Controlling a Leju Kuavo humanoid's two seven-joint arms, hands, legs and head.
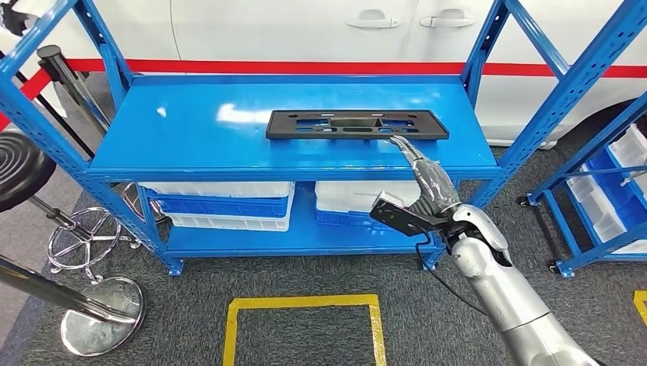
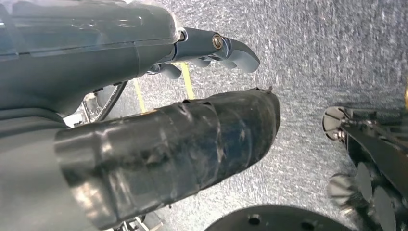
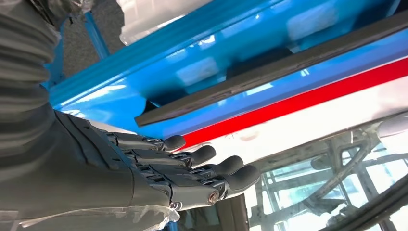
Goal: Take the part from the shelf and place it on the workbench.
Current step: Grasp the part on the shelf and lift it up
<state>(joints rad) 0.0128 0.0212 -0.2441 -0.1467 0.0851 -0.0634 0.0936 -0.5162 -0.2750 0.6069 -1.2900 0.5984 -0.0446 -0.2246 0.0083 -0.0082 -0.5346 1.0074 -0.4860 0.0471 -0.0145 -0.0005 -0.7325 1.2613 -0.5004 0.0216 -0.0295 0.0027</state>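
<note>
A flat black rectangular part (image 1: 356, 124) with several cut-outs lies on the top blue shelf (image 1: 191, 137), toward its right half. My right hand (image 1: 429, 177) reaches over the shelf's front edge with its fingers stretched out, fingertips just short of the part's near right edge, holding nothing. In the right wrist view the same hand (image 3: 183, 166) has straight fingers beside the part's dark edge (image 3: 269, 77). My left hand (image 2: 144, 115) hangs over grey carpet with thumb and fingers apart and nothing in them.
White and blue bins (image 1: 221, 204) sit on the lower shelf. A white car and a red barrier belt stand behind the rack. A stool (image 1: 23, 164) and chrome stanchion base (image 1: 103, 314) are at left, another blue rack (image 1: 610, 183) at right, yellow floor tape (image 1: 305, 305) in front.
</note>
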